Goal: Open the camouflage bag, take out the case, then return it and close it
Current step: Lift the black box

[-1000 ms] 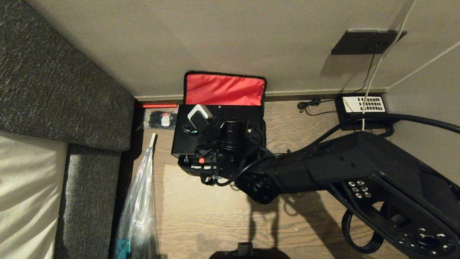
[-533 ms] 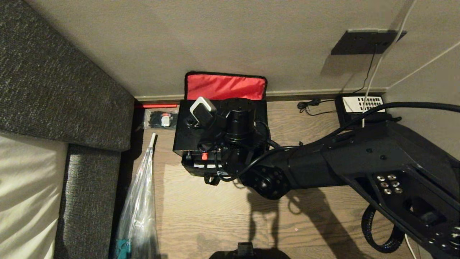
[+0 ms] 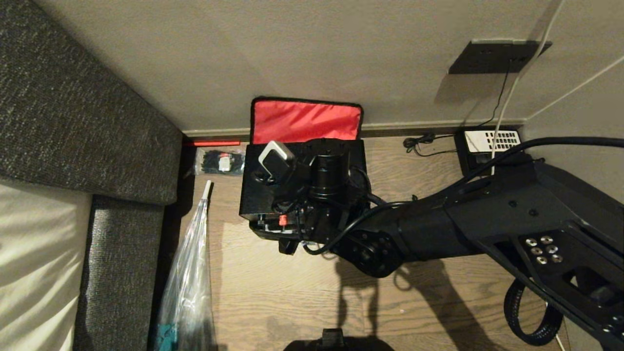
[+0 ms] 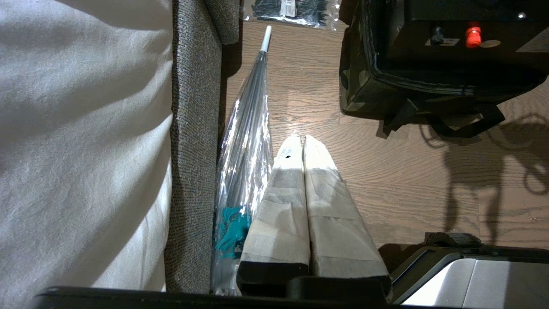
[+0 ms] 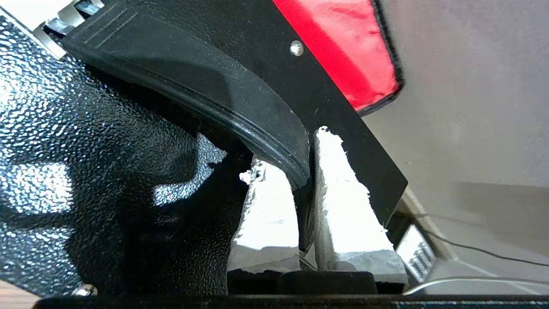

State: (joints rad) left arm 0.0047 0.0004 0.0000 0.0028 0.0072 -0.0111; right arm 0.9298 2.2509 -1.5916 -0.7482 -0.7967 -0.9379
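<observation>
**Black case gripped by its handle over the open bag**

Black and slightly shiny, the case [image 3: 258, 187] sits in the mouth of the open bag [image 4: 358, 81], standing proud of the rim – its lower part is inside, and the red-orange mark [image 4: 473, 37] on its long side shows just above the bag's edge. The bag's lid [image 3: 306, 122] is flung back against the wall, red lining showing. The bag rests on the wooden floor [image 3: 273, 292], right against the skirting.

The right gripper [image 5: 305, 171] is on top of the case, its white padded fingers [image 5: 343, 189] pinched on the case's black handle [image 5: 206, 81] – one finger on each side of the strap, with the pebbled lid of the case below. In the head view the right arm [image 3: 463, 229] reaches in from the right and covers much of the case's top.

The left gripper [image 4: 303, 141] hangs apart from all this over bare floor, its fingers pressed together on nothing.

Beside the bag, toward the sofa [image 3: 73, 122], lies a clear packet of black ties [image 3: 219, 162], and a folded clear umbrella [image 3: 192, 263] lies along the sofa's edge. On the far side of the bag a black telephone [image 3: 487, 146] sits by the wall, cables trailing from a wall plate [image 3: 497, 56] above.
</observation>
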